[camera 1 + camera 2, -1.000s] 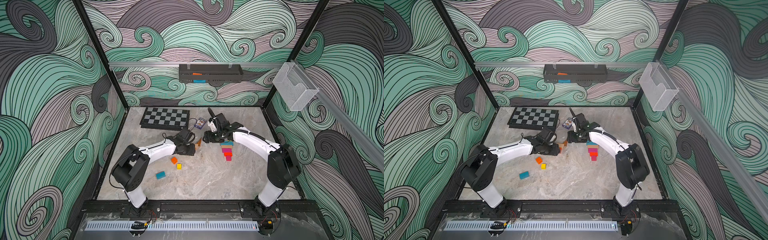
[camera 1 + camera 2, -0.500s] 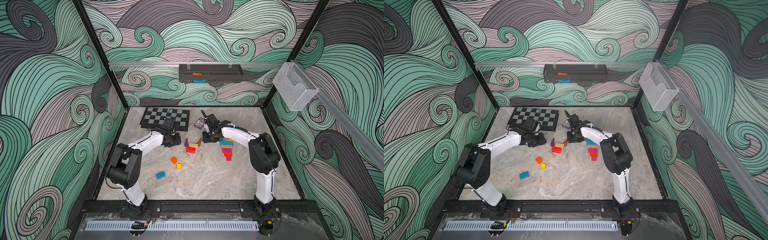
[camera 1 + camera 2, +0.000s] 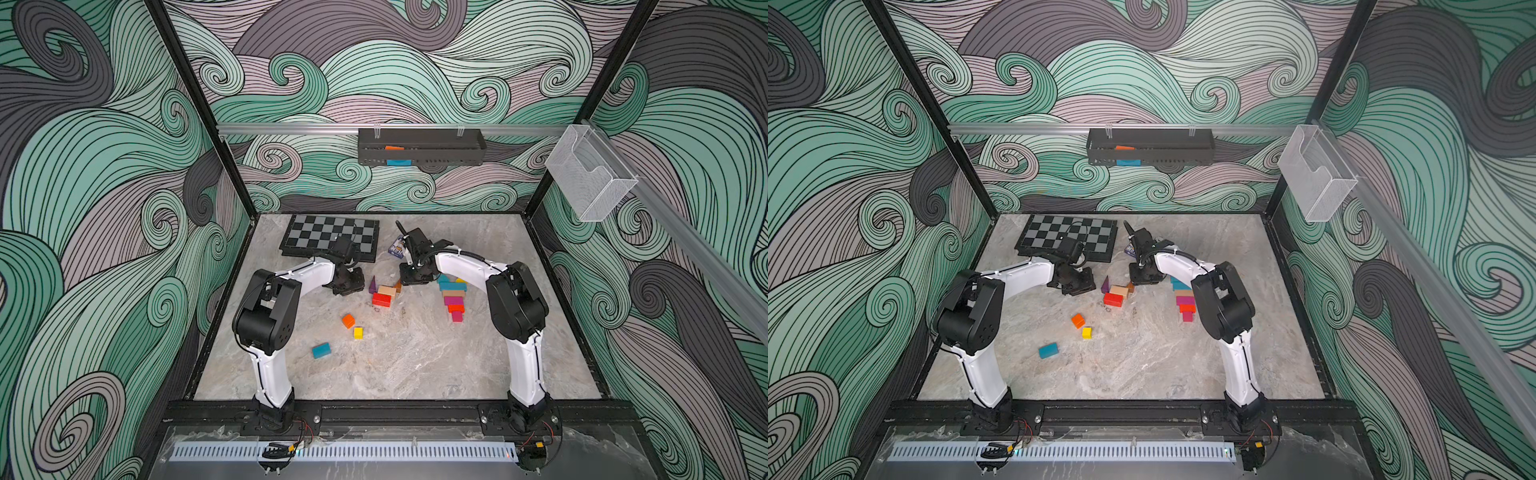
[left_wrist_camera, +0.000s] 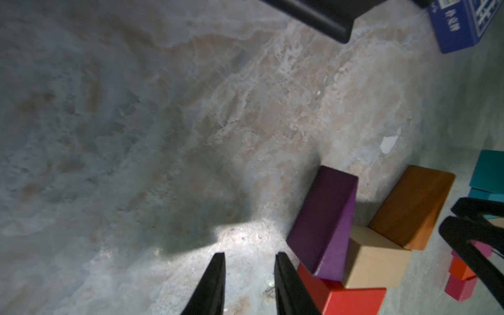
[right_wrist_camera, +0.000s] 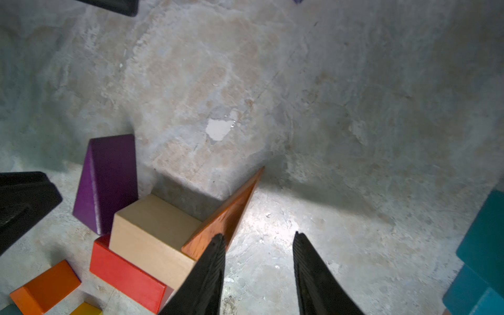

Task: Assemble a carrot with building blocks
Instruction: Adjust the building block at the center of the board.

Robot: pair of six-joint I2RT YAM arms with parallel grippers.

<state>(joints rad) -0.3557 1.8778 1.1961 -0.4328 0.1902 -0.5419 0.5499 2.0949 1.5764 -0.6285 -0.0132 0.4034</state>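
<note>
left gripper (image 4: 249, 255) is barely cracked open, with a narrow gap between its black fingers (image 4: 212, 283) and nothing in it, just bare marble table (image 4: 163, 122) below. it sits low, just beside the purple wedge (image 4: 324, 218).

right gripper (image 5: 258, 234) is spread a bit wider and is also empty. one finger (image 5: 210, 272) is right up against the slanted face of the brown wedge (image 5: 226, 215); can't tell if it's actually touching.

both top views show the two grippers either side of a little cluster toward the table's back edge: purple wedge, beige block (image 3: 386, 290), red block (image 3: 381, 299) on the front side, brown wedge on the right, all bunched together and touching.

the carrot itself lies flat to the right of that cluster, partly under the right arm. it runs from teal blocks (image 3: 452, 286) at the back through a tan block (image 3: 453, 293), magenta block (image 3: 454, 300) and small red block (image 3: 456, 308) to a pink block (image 3: 457, 316) at the front end, narrowing toward the front edge.

loose ones: an orange cube (image 3: 348, 320) with a yellow cube (image 3: 358, 332) just beside it, and a loose teal block (image 3: 321, 350) nearer the front-left corner. chessboard (image 3: 328, 239) is at the back edge, with the purple card box (image 3: 397, 246) next to it.
</note>
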